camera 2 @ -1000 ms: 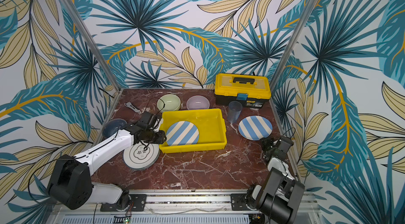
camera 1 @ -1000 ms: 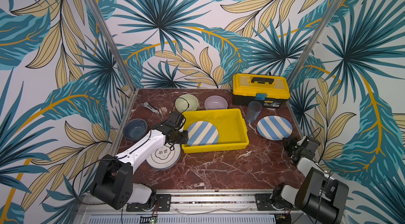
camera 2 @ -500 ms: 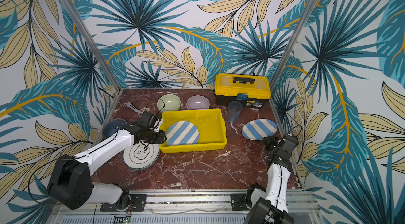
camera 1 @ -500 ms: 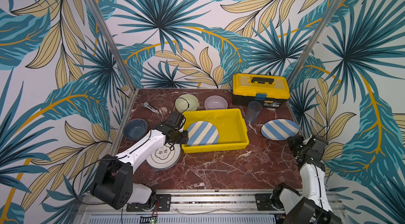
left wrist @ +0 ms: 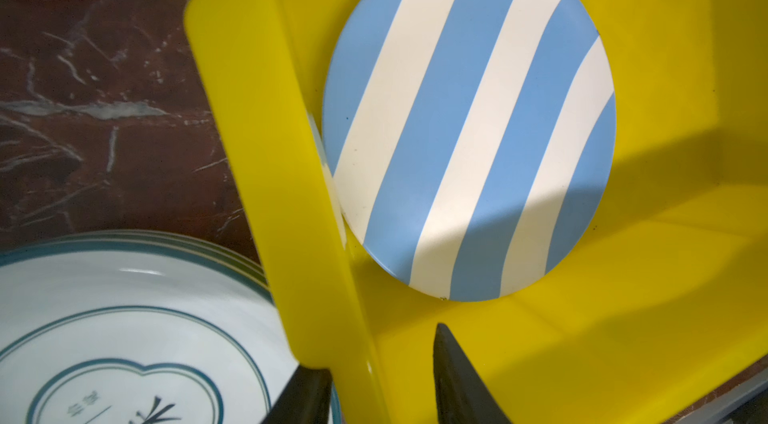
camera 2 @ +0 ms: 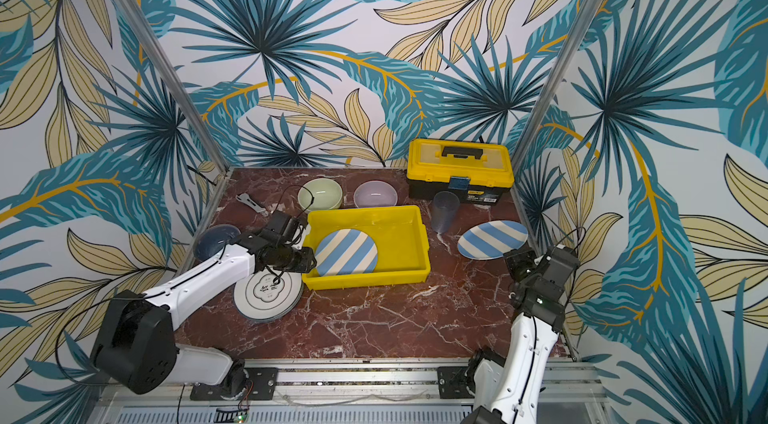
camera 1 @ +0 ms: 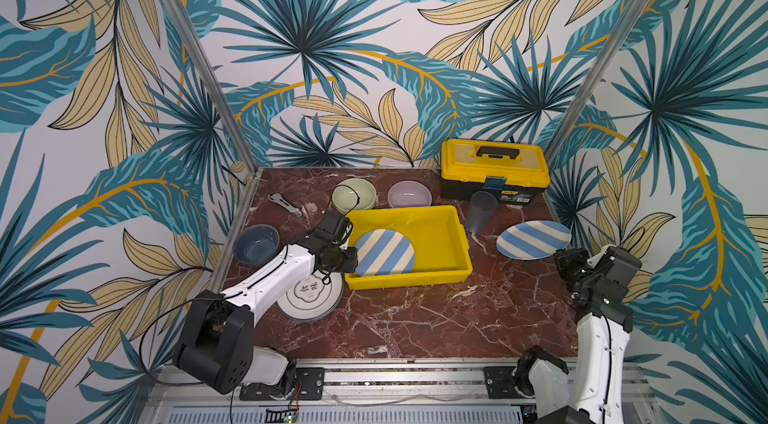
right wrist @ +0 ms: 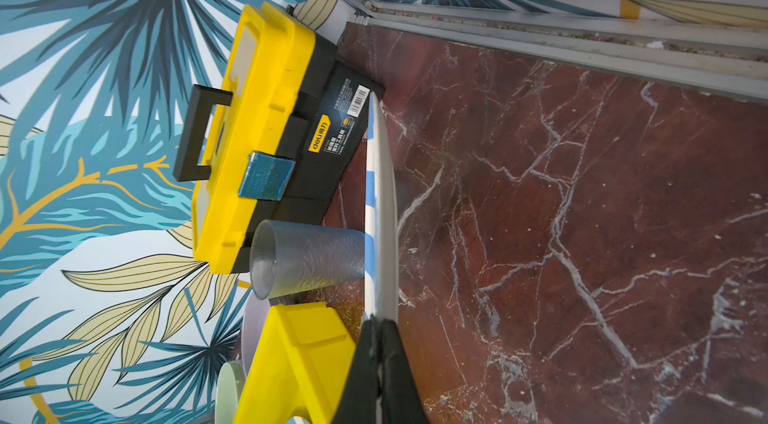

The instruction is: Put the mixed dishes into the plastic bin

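The yellow plastic bin (camera 1: 465, 251) (camera 2: 374, 210) holds one blue-and-cream striped plate (camera 1: 384, 253) (left wrist: 469, 123) leaning on its left wall. My left gripper (camera 1: 353, 260) (left wrist: 376, 349) straddles that wall and is part open, one finger outside under the rim and one inside. My right gripper (camera 1: 559, 253) (right wrist: 378, 320) is shut on the near edge of a second striped plate (camera 1: 534, 239) (right wrist: 380, 210), held tilted above the table right of the bin. White emblem plates (camera 1: 309, 297) lie stacked under my left arm. A tumbler (camera 1: 480, 210) stands beside the bin.
Behind the bin are a pale green bowl (camera 1: 354, 195) and a lilac bowl (camera 1: 409, 193). A blue-grey bowl (camera 1: 256, 239) sits at the left edge. A yellow-and-black toolbox (camera 1: 494, 168) fills the back right corner. A grey metal tool (camera 1: 284, 204) lies back left.
My right arm has risen and carried the striped plate up off the table, shifting it slightly right. The left arm and the bin have not moved.
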